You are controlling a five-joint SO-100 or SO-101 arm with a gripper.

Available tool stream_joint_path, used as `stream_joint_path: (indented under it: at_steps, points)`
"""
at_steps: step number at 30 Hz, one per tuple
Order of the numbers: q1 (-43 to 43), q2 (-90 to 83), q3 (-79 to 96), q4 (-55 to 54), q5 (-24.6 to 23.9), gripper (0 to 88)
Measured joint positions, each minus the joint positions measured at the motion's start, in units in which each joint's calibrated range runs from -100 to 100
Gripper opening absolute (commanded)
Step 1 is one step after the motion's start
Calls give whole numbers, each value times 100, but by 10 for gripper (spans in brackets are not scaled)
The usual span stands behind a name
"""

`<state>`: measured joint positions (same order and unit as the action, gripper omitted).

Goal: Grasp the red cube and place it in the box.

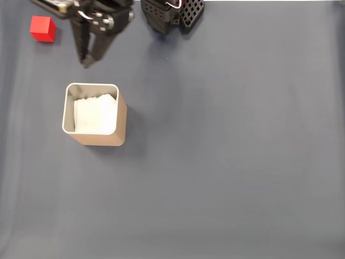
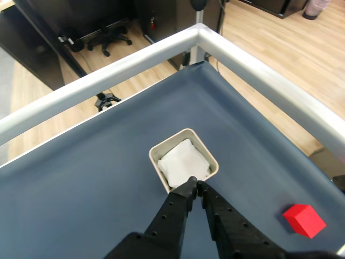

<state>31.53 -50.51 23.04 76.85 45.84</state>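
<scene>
Red cube and box both wait on the dark blue counter (image 1: 226,172), so we judge the whole task is left to do. Largest first: we see the counter's grey metal rail in the wrist view, with wooden floor beyond. The box (image 1: 97,139) stands upright near the fixed view's left side, holding only its white lining (image 1: 96,114). The pincer (image 1: 86,63) hovers just above the box in that view, its fingers together and clamped on nothing. The red cube (image 1: 42,28) sits in the top-left corner, well apart from the box and beside the arm. Reaching, grasping, carrying and dropping all remain.
</scene>
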Motion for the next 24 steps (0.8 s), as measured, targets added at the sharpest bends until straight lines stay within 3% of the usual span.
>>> stream_joint_path:
  at_steps: [24]
  points:
    - [2360, 1560, -282, 32, 117, 2]
